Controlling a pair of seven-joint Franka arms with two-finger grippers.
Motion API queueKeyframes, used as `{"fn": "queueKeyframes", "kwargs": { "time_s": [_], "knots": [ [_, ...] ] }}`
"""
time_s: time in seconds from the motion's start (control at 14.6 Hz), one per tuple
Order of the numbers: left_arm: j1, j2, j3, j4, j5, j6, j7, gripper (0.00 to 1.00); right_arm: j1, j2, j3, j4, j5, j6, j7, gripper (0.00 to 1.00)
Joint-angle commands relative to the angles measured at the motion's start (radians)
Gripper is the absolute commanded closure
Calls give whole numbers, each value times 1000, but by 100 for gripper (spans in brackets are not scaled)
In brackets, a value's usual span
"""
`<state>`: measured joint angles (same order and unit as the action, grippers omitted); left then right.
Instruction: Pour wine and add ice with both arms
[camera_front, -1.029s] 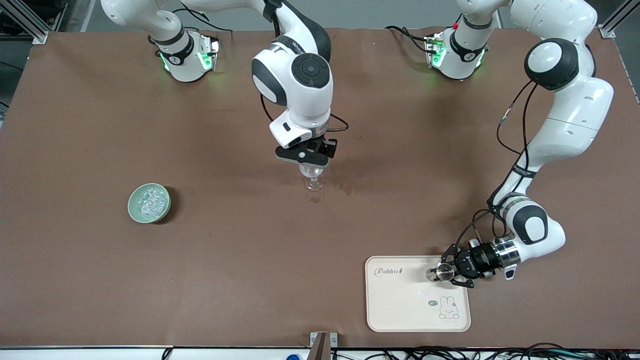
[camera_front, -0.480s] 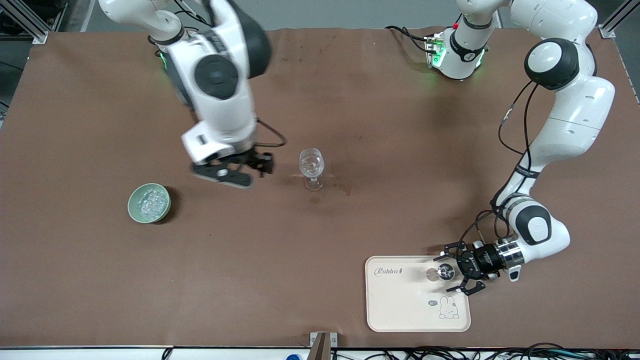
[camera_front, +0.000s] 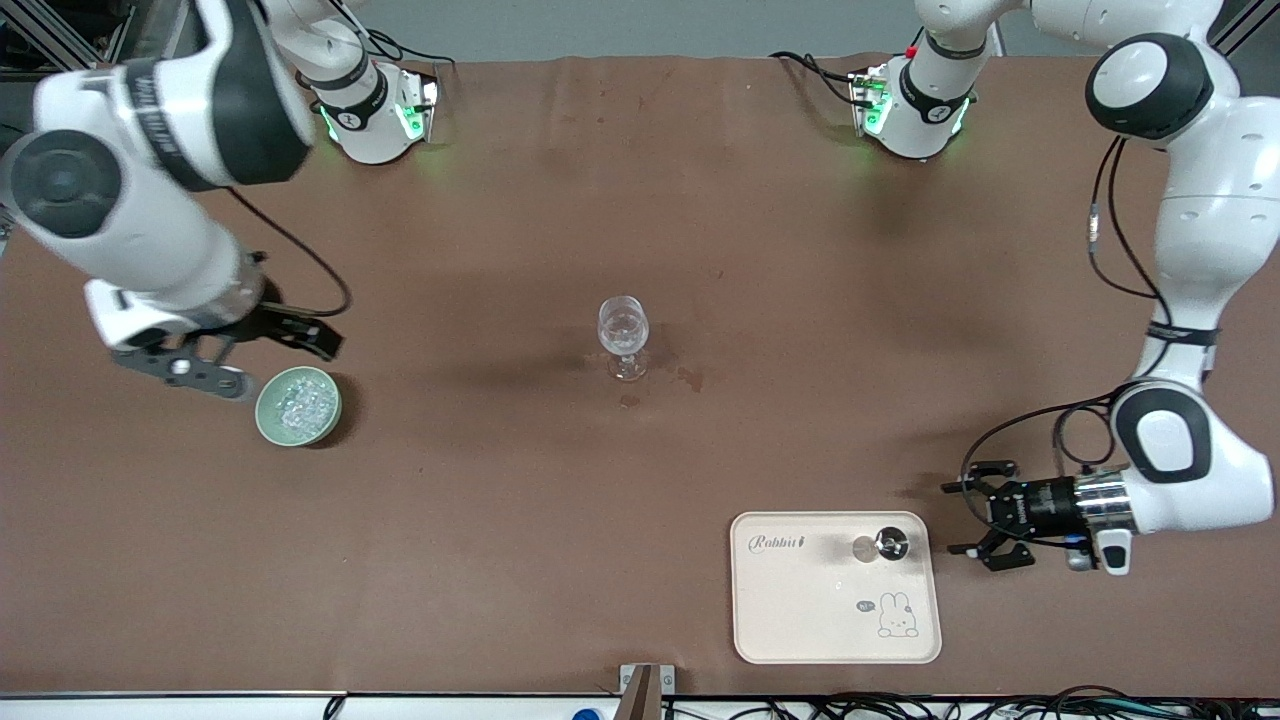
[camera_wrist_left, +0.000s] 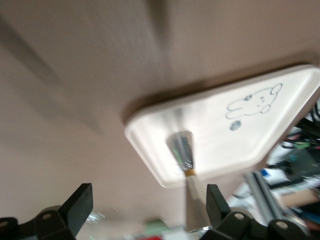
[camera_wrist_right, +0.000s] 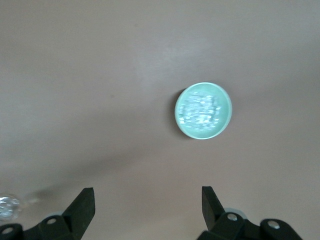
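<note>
The ice (camera_front: 297, 403) lies heaped in a green bowl (camera_front: 268, 418) toward the right arm's end of the brown-covered desk (camera_front: 500, 520). A stemmed glass (camera_front: 623, 335) stands at mid-desk; wine content: cannot tell. A small metal jigger (camera_front: 892, 544) stands on a cream rabbit-printed tray (camera_front: 800, 620) nearer the front camera. The right gripper (camera_front: 235, 365) hovers high above the desk, fingers wide, empty. The left gripper (camera_front: 985, 525) sits just off the tray, fingers wide, empty. The left wrist view shows clutter past the desk edge.

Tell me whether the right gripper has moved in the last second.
Yes. The right gripper has left the stemmed glass at mid-table and swung toward the right arm's end, now high above the table.
</note>
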<state>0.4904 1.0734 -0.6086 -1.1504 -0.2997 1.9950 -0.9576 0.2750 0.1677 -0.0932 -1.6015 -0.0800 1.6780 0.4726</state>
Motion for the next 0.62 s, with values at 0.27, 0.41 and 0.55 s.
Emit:
{"fn": "queueKeyframes", "kwargs": {
  "time_s": [0.27, 0.41, 0.55],
  "knots": [
    [-26, -289, 3, -26, 273, -185, 46, 0, -226, -131, 23, -104, -4, 8, -279, 6],
    [-65, -361, -22, -26, 416, -226, 132, 0, -246, -161, 23, -106, -4, -10, -327, 6],
    [-104, -424, -45, -28, 555, -255, 219, 0, -257, -192, 23, -106, -4, -32, -341, 6]
  ]
}}
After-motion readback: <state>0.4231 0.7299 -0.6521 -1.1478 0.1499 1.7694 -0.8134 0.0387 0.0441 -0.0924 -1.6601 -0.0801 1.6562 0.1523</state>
